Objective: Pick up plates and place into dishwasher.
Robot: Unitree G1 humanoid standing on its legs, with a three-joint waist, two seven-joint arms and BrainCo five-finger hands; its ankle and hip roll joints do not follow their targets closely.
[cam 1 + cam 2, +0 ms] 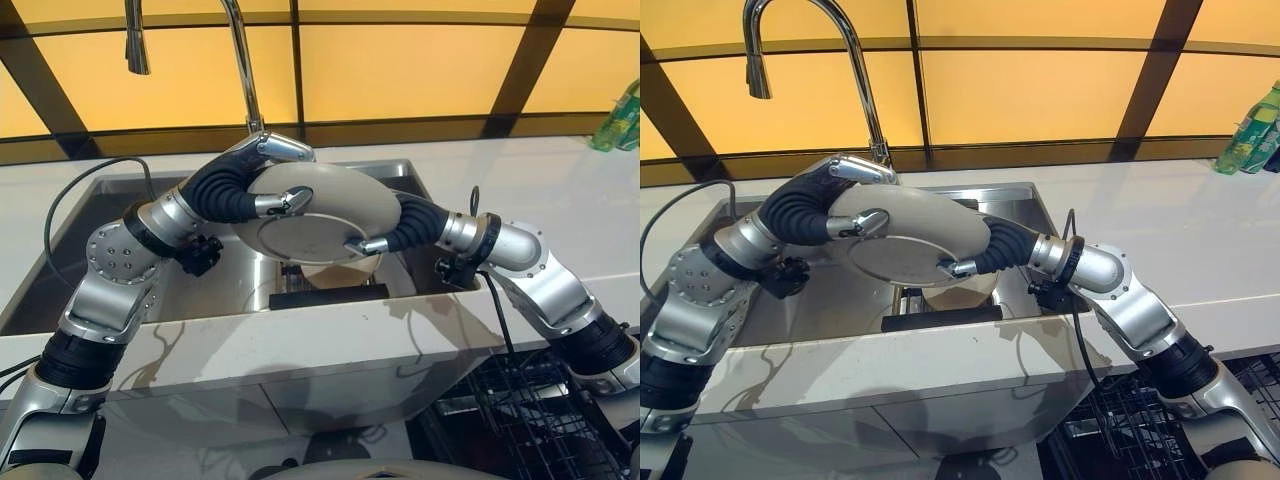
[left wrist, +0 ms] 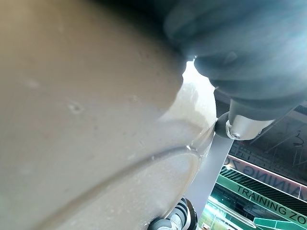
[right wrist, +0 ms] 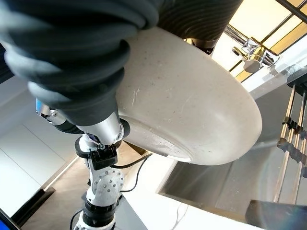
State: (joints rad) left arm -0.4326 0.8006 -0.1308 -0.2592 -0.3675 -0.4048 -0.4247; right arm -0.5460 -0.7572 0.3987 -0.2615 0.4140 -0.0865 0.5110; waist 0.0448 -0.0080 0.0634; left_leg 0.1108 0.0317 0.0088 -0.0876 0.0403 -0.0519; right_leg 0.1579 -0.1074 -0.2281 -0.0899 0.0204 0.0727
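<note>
A beige plate (image 1: 320, 215) hangs tilted above the sink (image 1: 130, 215), its underside with the foot ring facing me. My left hand (image 1: 225, 190) grips its upper left rim, fingers over the top and thumb pressed on the underside. On the plate's right rim my right hand (image 1: 405, 225) pinches in the same way, thumb on the foot ring. The right wrist view shows the plate (image 3: 192, 110) past that hand's dark cover (image 3: 72, 62). In the left wrist view the plate's underside (image 2: 72, 120) is very close.
Another beige dish (image 1: 335, 275) lies in the sink on a black rack (image 1: 330, 293), right under the held plate. A tall faucet (image 1: 240, 60) rises behind. The dishwasher's black wire rack (image 1: 530, 420) stands open at lower right. A green bottle (image 1: 620, 120) sits on the counter, far right.
</note>
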